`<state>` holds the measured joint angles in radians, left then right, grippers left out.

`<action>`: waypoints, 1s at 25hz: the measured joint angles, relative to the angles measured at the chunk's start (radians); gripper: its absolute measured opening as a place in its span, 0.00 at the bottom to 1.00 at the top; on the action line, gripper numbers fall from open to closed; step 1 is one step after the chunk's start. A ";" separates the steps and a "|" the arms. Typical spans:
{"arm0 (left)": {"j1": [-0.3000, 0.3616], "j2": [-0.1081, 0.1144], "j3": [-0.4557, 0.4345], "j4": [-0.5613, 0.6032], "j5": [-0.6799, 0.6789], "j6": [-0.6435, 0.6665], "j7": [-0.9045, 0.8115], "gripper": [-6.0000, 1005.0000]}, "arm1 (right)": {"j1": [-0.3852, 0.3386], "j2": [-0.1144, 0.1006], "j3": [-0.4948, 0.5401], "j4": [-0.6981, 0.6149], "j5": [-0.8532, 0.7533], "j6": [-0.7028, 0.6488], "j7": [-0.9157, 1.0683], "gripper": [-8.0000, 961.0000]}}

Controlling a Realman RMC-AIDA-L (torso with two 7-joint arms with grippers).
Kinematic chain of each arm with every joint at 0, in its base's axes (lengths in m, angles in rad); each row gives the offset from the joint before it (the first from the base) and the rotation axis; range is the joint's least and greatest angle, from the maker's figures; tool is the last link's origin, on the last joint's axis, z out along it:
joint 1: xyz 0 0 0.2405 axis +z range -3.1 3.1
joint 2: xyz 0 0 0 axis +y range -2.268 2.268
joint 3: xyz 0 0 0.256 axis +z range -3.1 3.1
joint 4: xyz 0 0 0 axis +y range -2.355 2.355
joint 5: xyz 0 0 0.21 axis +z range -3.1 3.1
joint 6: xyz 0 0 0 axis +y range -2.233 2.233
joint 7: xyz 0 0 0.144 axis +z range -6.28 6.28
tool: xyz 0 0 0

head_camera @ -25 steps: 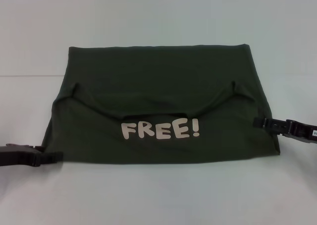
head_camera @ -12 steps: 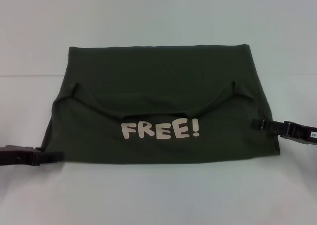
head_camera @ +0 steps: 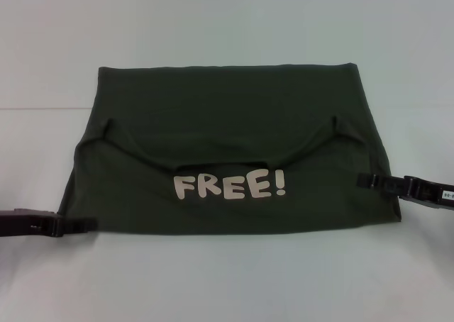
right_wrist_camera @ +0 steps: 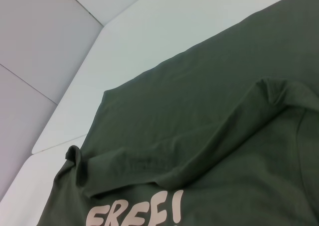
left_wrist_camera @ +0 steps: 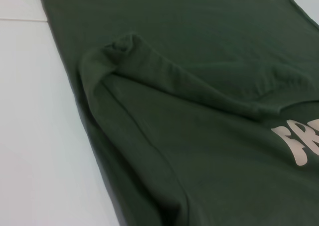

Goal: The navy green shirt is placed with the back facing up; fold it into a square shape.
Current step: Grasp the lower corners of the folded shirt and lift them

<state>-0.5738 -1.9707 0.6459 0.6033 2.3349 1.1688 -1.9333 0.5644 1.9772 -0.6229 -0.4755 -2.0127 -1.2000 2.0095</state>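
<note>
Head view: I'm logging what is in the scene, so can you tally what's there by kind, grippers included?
Shirts: 1, the green shirt on the table
Grippers: 2, the left gripper and the right gripper, at the shirt's side edges
Tables: 1
Total: 4

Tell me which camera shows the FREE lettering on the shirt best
The head view: the whole FREE! lettering reads complete on the navy green shirt, near its front edge. The left wrist view catches only the first letters at its border; the right wrist view shows the word's upper part, cut off.
</note>
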 joint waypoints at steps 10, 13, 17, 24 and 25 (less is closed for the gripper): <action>0.007 -0.016 0.004 0.024 0.000 -0.016 0.012 0.63 | 0.000 0.000 -0.008 0.000 0.000 -0.002 0.000 0.94; 0.003 -0.023 0.022 0.031 0.018 -0.025 0.002 0.49 | 0.000 0.000 -0.008 -0.008 0.000 -0.006 0.003 0.93; -0.003 -0.026 0.031 0.024 0.028 -0.047 -0.014 0.25 | -0.001 0.000 -0.008 -0.012 0.000 -0.008 0.005 0.93; -0.003 -0.026 0.026 0.028 0.027 -0.051 -0.015 0.09 | -0.002 0.000 -0.007 -0.012 0.000 -0.009 0.005 0.93; -0.003 -0.025 0.026 0.028 0.025 -0.050 -0.015 0.08 | -0.002 0.000 -0.007 -0.012 0.000 -0.009 0.005 0.93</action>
<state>-0.5768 -1.9961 0.6715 0.6313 2.3601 1.1184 -1.9483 0.5623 1.9773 -0.6304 -0.4879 -2.0126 -1.2089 2.0148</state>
